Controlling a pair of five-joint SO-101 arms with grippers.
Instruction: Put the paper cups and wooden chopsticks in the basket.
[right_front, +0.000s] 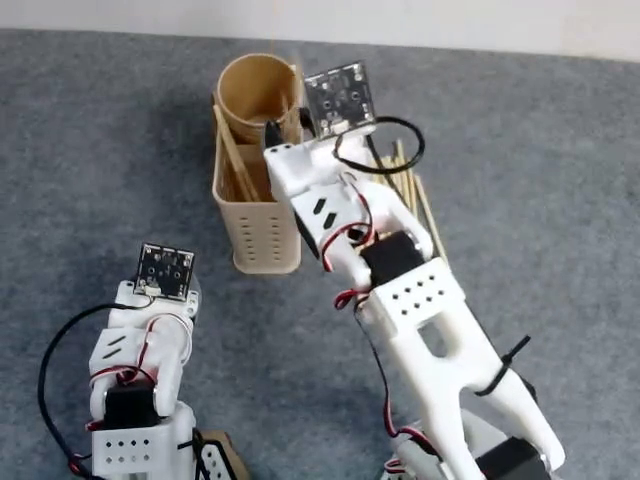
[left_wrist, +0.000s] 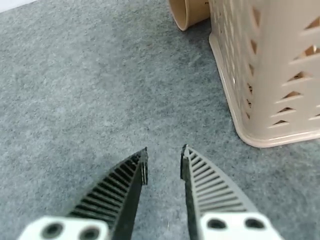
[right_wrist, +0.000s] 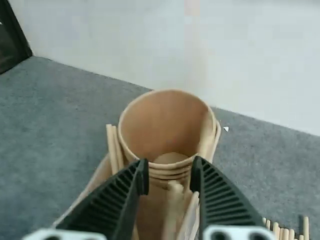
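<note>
Two arms, one basket and two lots of chopsticks are logged on one grey, felt-like surface (right_front: 90, 140) that carries everything.

Room: we note a pale plain wall (right_front: 420, 20) along the far edge of the surface, and a dark upright edge (right_wrist: 9, 37) at one corner.

Item 1, basket (right_front: 266, 238): beige plastic with slotted walls, standing on the surface ahead of the arms.

Item 2, paper cups (right_front: 258, 92): a brown nested stack, mouth up and slightly tilted, seated at the far end of the basket.

Item 3, chopsticks in the basket (right_front: 236, 160): several pale wooden sticks leaning along the inside, just beside the cups.

Item 4, loose chopsticks (right_front: 424, 203): a bundle lying flat on the surface near the basket, partly under the right arm (right_front: 420, 300).

Item 5, right gripper (right_wrist: 169, 172): it hangs over the basket's mouth, just short of the cup stack. Its ribbed jaws are spread. Sticks show in the gap below them, and we cannot tell whether any of them touches a jaw.

Item 6, left gripper (left_wrist: 164, 159): its jaws are parted with nothing between them. It sits low over bare surface, near the basket's corner and apart from it. The left arm (right_front: 140, 340) stands on the near side of the basket.
</note>
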